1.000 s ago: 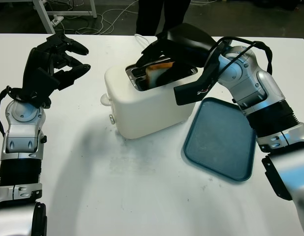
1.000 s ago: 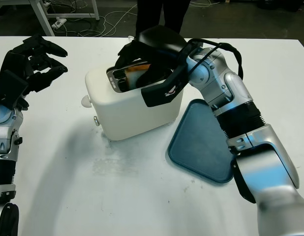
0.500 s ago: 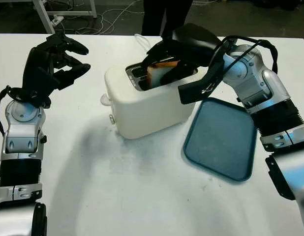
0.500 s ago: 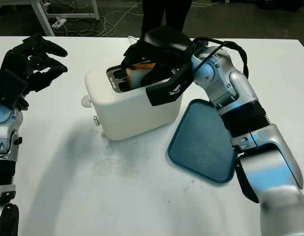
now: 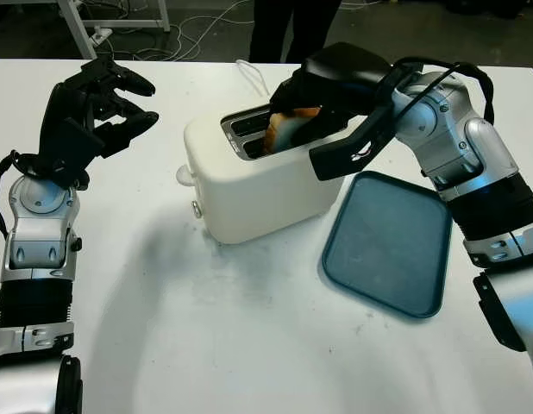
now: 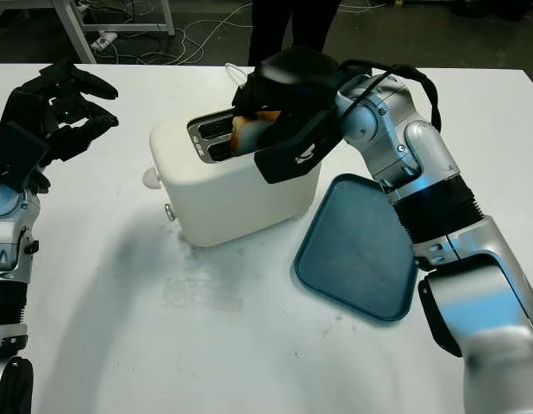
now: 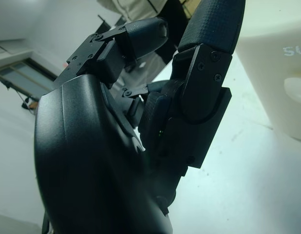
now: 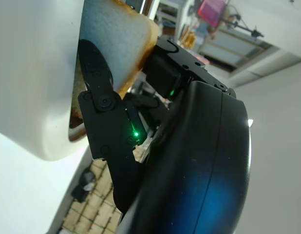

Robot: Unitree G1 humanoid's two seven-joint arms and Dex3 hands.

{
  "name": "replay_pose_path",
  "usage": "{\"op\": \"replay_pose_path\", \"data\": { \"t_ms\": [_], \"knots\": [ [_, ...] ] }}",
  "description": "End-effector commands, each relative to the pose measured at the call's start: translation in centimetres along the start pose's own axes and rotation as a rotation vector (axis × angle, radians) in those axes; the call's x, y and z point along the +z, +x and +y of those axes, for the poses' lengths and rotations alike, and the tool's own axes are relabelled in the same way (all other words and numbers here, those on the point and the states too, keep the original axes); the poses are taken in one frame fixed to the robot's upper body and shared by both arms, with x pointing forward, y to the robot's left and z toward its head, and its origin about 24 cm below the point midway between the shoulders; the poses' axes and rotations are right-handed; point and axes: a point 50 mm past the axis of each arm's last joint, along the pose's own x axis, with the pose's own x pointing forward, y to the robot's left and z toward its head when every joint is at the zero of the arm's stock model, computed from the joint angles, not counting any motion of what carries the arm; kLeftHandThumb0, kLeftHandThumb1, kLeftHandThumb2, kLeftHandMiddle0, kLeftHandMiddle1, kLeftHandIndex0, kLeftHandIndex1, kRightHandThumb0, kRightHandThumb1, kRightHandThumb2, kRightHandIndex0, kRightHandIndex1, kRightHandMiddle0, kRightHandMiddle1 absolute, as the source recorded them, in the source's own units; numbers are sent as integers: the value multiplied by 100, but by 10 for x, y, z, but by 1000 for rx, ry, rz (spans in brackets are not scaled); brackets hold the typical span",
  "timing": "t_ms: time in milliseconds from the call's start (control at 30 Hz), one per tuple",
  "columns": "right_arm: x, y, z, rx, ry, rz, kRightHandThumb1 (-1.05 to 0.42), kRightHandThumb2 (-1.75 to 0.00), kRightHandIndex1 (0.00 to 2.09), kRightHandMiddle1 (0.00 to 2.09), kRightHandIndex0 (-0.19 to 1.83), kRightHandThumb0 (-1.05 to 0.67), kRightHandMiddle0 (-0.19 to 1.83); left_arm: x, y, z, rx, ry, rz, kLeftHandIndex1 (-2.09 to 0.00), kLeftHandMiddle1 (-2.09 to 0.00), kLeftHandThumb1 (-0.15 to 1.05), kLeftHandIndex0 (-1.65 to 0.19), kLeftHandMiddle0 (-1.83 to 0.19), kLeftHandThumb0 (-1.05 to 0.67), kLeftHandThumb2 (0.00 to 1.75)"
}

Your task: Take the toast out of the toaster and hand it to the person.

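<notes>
Blue tray (image 5: 387, 246) lies nearest you on the bench (image 5: 249, 345), just right of the toaster (image 5: 249, 181). Your left hand (image 5: 90, 108) hangs idle off to the left, fingers curled on nothing. Your right hand (image 5: 314, 99) pinches the toast (image 5: 288, 129), which is partly risen from the front slot. Pull straight up until it clears the slot, then carry it toward the person (image 5: 292, 26) beyond the bench.
</notes>
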Motion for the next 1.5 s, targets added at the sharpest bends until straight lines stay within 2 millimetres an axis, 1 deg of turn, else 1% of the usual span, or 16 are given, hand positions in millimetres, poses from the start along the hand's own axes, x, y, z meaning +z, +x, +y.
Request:
{"op": "replay_pose_path", "data": {
  "t_ms": [0, 100, 233, 333, 467, 533, 700, 800, 867, 1033, 1133, 1200, 1300, 1367, 1400, 1467],
  "knots": [
    [-2, -3, 17, 42, -52, -13, -83, -1, 173, 161, 104, -58, 79, -1, -3, 3, 14, 7, 6, -121, -124, 92, -50, -59, -105, 10],
    [-2, -3, 17, -18, -62, -36, -90, -8, 174, 172, 110, -53, 83, -1, -3, 2, 17, -2, 7, -121, -124, 92, -51, -60, -105, 9],
    [-4, -4, 14, -90, -21, -72, -92, -24, 175, 174, 115, -51, 88, -2, -3, 2, 15, 0, 5, -121, -124, 92, -51, -60, -105, 9],
    [-6, -5, 10, -172, 19, -105, -92, -25, 175, 175, 117, -49, 90, -2, -3, 2, 16, -4, 9, -120, -123, 92, -51, -60, -105, 8],
    [-7, -7, -9, -283, 11, -108, -92, -26, 175, 174, 116, -49, 87, -2, -3, 2, 15, -3, 10, -120, -123, 92, -52, -61, -105, 8],
    [-10, -9, -22, -339, 48, -108, -92, -24, 175, 175, 116, -47, 87, -2, -3, 2, 13, -5, 9, -120, -123, 92, -52, -61, -105, 8],
    [-19, -15, -50, -421, 154, -91, -92, -27, 175, 174, 112, -46, 83, -3, -2, 3, 12, -5, 10, -119, -122, 92, -52, -61, -105, 7],
    [-31, -21, -66, -453, 253, -83, -92, -31, 175, 175, 107, -42, 79, -2, -2, 3, 9, 1, 9, -118, -122, 92, -52, -61, -105, 8],
    [-40, -26, -75, -493, 273, -61, -92, -34, 175, 175, 106, -44, 81, -2, -2, 3, 8, 1, 10, -118, -122, 92, -52, -61, -105, 8],
    [-65, -40, -87, -575, 333, 28, -92, -38, 175, 175, 105, -49, 80, -2, -2, 3, 8, 1, 9, -118, -122, 92, -52, -61, -105, 8],
    [-83, -48, -82, -615, 367, 114, -92, -39, 175, 175, 105, -51, 79, -2, -2, 3, 8, 0, 10, -119, -123, 92, -52, -61, -105, 8],
    [-100, -52, -70, -647, 434, 192, -92, -35, 175, 174, 104, -48, 78, -2, -3, 3, 12, -2, 9, -119, -123, 92, -52, -61, -105, 8],
    [-123, -57, -45, -660, 472, 340, -92, -35, 175, 174, 101, -41, 73, -3, -3, 3, 18, -16, 12, -119, -122, 92, -53, -61, -105, 7],
    [-135, -59, -26, -645, 552, 439, -92, -35, 175, 174, 97, -37, 68, -3, -3, 3, 16, -14, 13, -118, -122, 92, -53, -61, -105, 7],
    [-141, -60, -15, -637, 591, 488, -92, -36, 175, 175, 92, -31, 63, -3, -3, 2, 13, -11, 15, -118, -122, 92, -52, -60, -105, 7],
    [-147, -61, 2, -637, 664, 574, -92, -35, 175, 175, 88, -27, 59, -3, -3, 2, 12, -8, 17, -118, -122, 92, -52, -60, -105, 7]
  ]
}}
